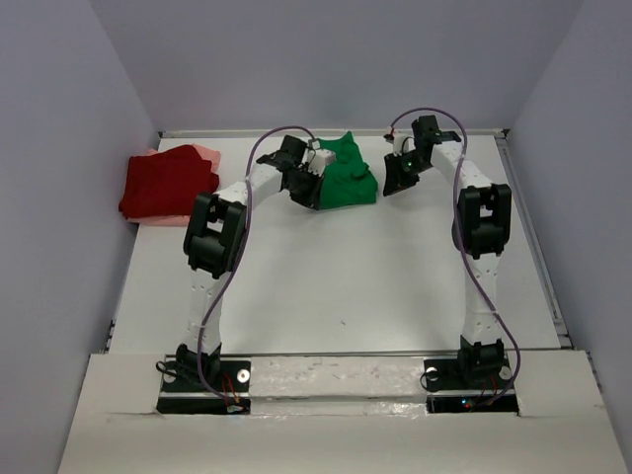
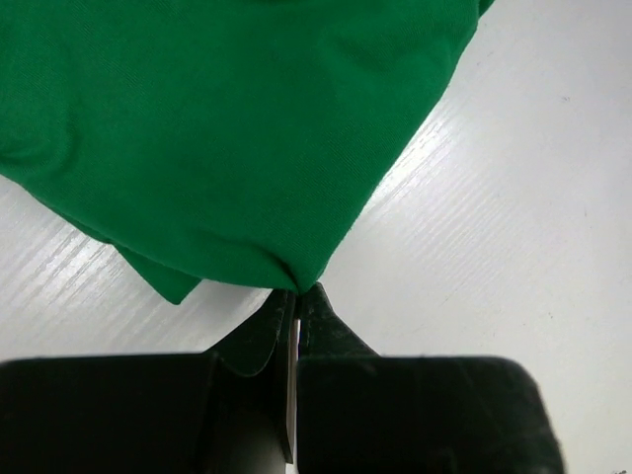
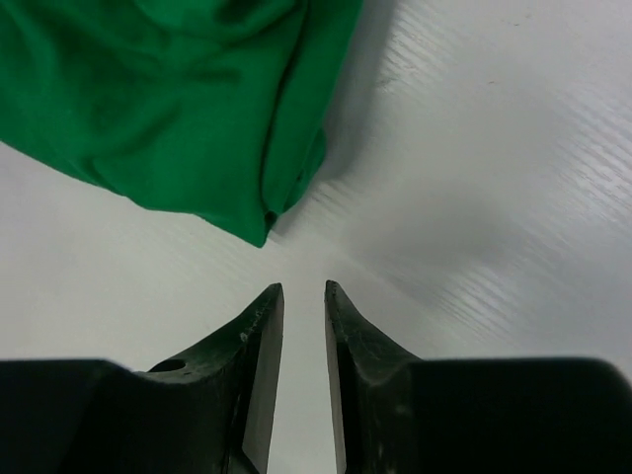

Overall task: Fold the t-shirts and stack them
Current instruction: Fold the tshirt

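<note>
The bright green t-shirt [image 1: 348,174] lies bunched at the back middle of the table [image 1: 326,286]. My left gripper [image 1: 310,190] is at its left edge. In the left wrist view that gripper [image 2: 296,290] is shut on a corner of the green t-shirt [image 2: 227,128], pinching the cloth at the fingertips. My right gripper [image 1: 396,182] is just right of the shirt. In the right wrist view it [image 3: 303,288] stands slightly open with nothing between its fingers, a short gap from the shirt's nearest corner [image 3: 259,229]. The dark red t-shirt [image 1: 166,184] lies folded on the pale pink t-shirt [image 1: 208,154] at the back left.
Grey walls close in the table at the back and both sides. The red and pink pile touches the left wall. Both arm bases stand at the near edge, with cables looping over the arms.
</note>
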Controlling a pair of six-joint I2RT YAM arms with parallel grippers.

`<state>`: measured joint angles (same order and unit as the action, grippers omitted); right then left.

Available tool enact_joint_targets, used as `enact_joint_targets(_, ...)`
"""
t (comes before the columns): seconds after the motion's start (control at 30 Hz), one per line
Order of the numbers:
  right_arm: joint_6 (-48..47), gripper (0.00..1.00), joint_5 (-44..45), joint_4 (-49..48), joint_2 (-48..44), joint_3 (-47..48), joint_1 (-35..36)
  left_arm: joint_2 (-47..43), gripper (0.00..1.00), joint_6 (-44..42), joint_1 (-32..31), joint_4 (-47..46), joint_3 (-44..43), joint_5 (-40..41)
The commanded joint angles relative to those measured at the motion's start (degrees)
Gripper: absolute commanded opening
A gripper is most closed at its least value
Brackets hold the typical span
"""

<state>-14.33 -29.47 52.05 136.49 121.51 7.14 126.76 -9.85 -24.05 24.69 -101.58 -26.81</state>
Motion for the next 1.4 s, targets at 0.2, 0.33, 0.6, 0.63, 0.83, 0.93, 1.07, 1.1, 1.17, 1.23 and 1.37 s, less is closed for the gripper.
enact_joint_targets(0.2, 3.16, 0.41, -10.07, 2.7, 2.37, 6.8, 0.33, -5.12, 0.0, -0.79, -0.38, 0.01, 1.38, -1.93)
enact_joint_targets(0.33, 3.08, 0.47, -10.51, 2.79, 3.78, 7.77, 0.86, -5.56, 0.0, -0.88, -0.38, -0.25, 2.08, -2.2)
enact_joint_targets(0.6, 2.37, 0.5, -10.78, 3.23, 6.16, 7.43, 1.91, -6.43, 0.0, -1.4, -0.38, 0.01, 3.32, -2.55)
enact_joint_targets(0.63, 2.29, 0.5, -10.87, 3.14, 6.33, 7.25, 1.92, -6.44, 0.0, -1.4, -0.29, 0.1, 3.58, -2.55)
enact_joint_targets(0.83, 2.37, 0.49, -12.01, 3.23, 7.48, 7.07, 3.05, -6.7, 0.0, -1.58, -0.29, -0.25, 4.11, -2.9)
enact_joint_targets(0.93, 2.2, 0.49, -12.53, 3.67, 7.83, 7.25, 3.58, -6.61, 0.0, -1.58, -0.29, -0.08, 3.85, -2.9)
enact_joint_targets(1.07, 1.67, 0.42, -13.15, 3.76, 7.48, 6.02, 4.2, -6.52, 0.0, -1.58, -0.38, -0.17, 3.67, -2.72)
enact_joint_targets(1.1, 1.41, 0.39, -13.15, 3.85, 7.39, 5.32, 4.2, -6.52, 0.0, -1.49, -0.38, -0.25, 3.67, -2.72)
enact_joint_targets(1.17, 1.14, 0.18, -13.07, 3.67, 7.3, 4.7, 4.73, -6.44, 0.0, -1.4, -0.38, -0.34, 3.58, -2.9)
enact_joint_targets(1.23, 0.97, 0.0, -12.28, 3.67, 7.39, 4.52, 4.73, -6.44, 0.0, -1.4, -0.38, -0.08, 3.49, -2.9)
enact_joint_targets(1.37, 0.18, 0.0, -9.29, 3.67, 6.6, 4.52, 4.73, -7.14, 0.0, -2.28, -0.38, 0.1, 4.72, -2.55)
